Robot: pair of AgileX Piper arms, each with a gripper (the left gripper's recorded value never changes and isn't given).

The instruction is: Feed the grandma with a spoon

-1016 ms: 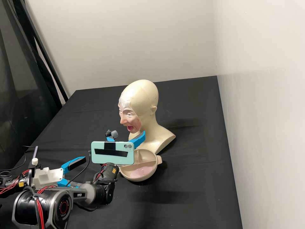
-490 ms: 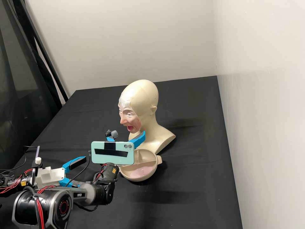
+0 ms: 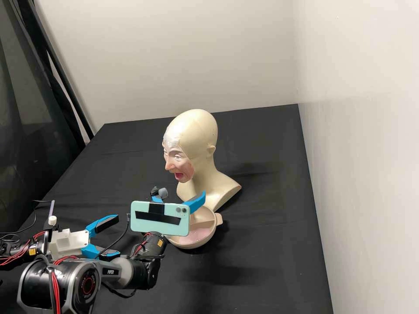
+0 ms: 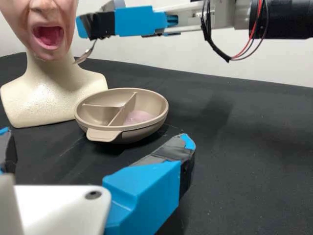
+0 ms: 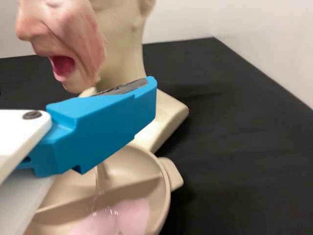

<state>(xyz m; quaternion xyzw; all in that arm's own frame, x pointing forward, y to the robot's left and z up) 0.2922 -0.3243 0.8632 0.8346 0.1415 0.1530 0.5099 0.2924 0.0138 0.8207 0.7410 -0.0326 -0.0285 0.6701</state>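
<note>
The grandma head (image 3: 192, 146) is a pale bust with an open mouth (image 4: 47, 35), standing mid-bench. In front of it sits a beige divided bowl (image 3: 213, 223) with pink food (image 4: 137, 116) in one compartment. My right gripper (image 3: 180, 195) hangs over the bowl's far rim, below the chin, shut on a metal spoon (image 4: 84, 53) that points down. Its blue finger (image 5: 102, 122) crosses the right wrist view, and the blurred spoon (image 5: 100, 183) drops toward the pink food (image 5: 122, 215). My left gripper (image 3: 111, 235) rests open near the bench's front left, facing the bowl (image 4: 159, 105).
A teal phone-like block (image 3: 160, 218) rides on the right arm's wrist. Red and black cables (image 3: 13, 250) lie at the front left. A white wall (image 3: 362, 174) borders the bench on the right, and dark panels (image 3: 26, 109) stand on the left.
The right gripper with the spoon has dropped a little, down and to the right toward the bowl. The left gripper shifted slightly at first, then kept still.
</note>
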